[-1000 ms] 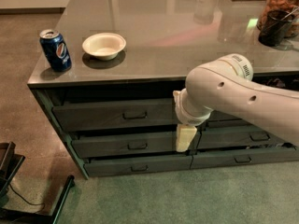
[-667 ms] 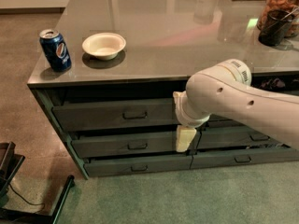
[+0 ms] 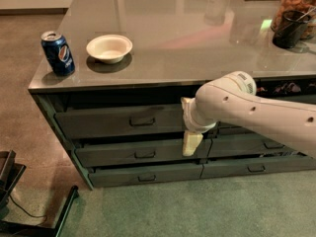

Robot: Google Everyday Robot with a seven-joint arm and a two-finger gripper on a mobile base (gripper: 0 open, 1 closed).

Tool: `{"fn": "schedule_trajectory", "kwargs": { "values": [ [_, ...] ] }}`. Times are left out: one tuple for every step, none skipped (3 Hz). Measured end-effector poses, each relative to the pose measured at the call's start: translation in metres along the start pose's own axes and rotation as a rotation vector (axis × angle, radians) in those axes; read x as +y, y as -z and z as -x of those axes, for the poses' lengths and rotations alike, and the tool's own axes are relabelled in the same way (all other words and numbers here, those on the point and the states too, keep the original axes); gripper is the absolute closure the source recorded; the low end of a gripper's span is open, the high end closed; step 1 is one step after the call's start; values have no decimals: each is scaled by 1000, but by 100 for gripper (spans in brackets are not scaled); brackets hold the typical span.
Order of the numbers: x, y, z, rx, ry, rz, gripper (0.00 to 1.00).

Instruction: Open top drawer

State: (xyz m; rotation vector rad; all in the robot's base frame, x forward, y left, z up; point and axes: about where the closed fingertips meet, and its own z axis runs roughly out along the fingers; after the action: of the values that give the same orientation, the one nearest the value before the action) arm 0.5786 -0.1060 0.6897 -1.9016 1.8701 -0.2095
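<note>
The cabinet's glossy grey top (image 3: 197,43) fills the upper half of what I see from here. On it a blue soda can (image 3: 58,53) stands upright out at ten o'clock. A pale bowl (image 3: 109,48) sits near the can, toward its three o'clock, without touching it. Far off at two o'clock are a dark cup (image 3: 289,29) and a big jar (image 3: 297,4) behind it.

The top drawer (image 3: 98,123) lies just under the front edge of the top, left of centre. Its small loop handle (image 3: 142,121) is in the middle of its front. Two shallower drawers (image 3: 113,155) are stacked beneath it.

The white arm (image 3: 256,115) comes in from three o'clock, across the right-hand drawers. Its yellowish gripper (image 3: 191,143) points down to six o'clock. It hangs in front of the seam where the left and right drawers meet, level with the second drawer. The handle is at about ten o'clock from it, clearly apart. I cannot tell whether the gripper is apart or together.
</note>
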Motion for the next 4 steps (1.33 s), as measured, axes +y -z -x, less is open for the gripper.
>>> {"fn": "schedule_trajectory", "kwargs": {
  "values": [
    [-13, -25, -2, -12, 0, 3, 0],
    [-25, -47, -1, -23, 5, 12, 0],
    [-36, -64, 1, -36, 11, 22, 0],
    [-48, -94, 5, -76, -4, 62, 0]
  ]
}}
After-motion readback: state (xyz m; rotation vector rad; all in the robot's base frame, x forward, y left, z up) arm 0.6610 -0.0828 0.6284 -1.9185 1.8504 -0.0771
